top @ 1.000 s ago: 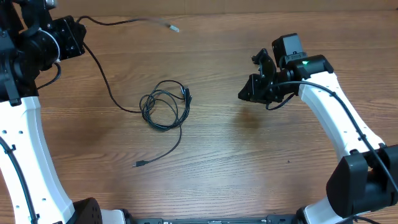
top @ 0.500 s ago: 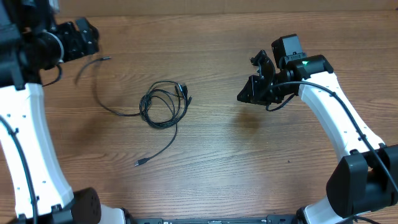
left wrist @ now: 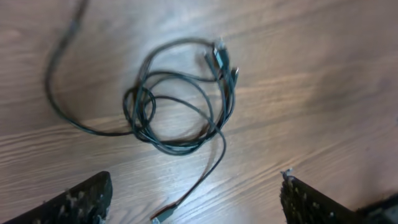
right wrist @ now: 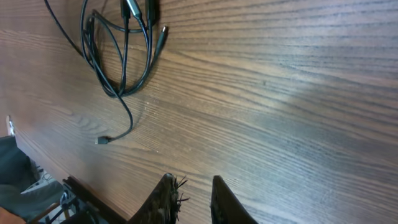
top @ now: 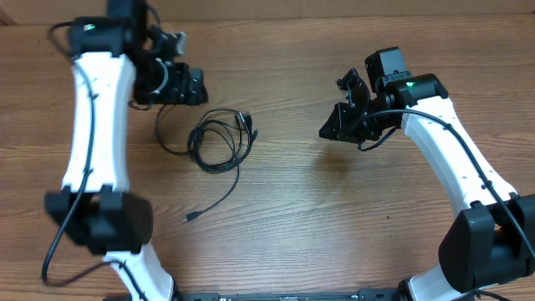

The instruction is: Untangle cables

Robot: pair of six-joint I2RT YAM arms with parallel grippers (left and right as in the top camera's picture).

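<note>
thin black cables [top: 219, 144], loosely coiled, tangled

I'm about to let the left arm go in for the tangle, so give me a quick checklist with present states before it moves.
1. Left claw open with nothing between its fingers: ok.
2. Cables lying loose on the table, no claw touching them: ok.
3. Left claw above the bundle, coil in its wrist view: ok.
4. Right claw clear of the cables, off to the side: ok; its fingers stand close together, holding nothing.
5. Loose plug end trailing toward the front, free of both arms: ok.
6. Which strand crosses over which inside the coil: cannot tell.
</note>
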